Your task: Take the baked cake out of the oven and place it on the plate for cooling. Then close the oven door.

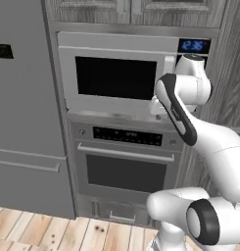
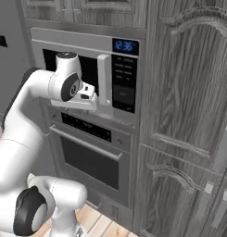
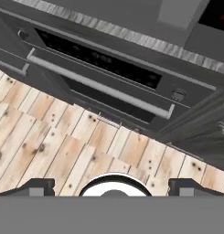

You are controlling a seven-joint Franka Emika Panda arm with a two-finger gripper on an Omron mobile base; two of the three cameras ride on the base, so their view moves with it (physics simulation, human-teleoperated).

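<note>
The gripper (image 3: 111,186) is held wide open, grasping nothing, above the wooden floor (image 3: 49,141). Just beyond it, the oven (image 1: 125,164) is seen with the oven door (image 1: 126,171) shut flush and its bar handle (image 3: 100,84) untouched. Above, the microwave (image 1: 116,78) is mounted.

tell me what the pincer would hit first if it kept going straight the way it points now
Probably the wooden floor in front of the oven; the pincer points down at the planks, nothing in between, though depth is unclear.
</note>
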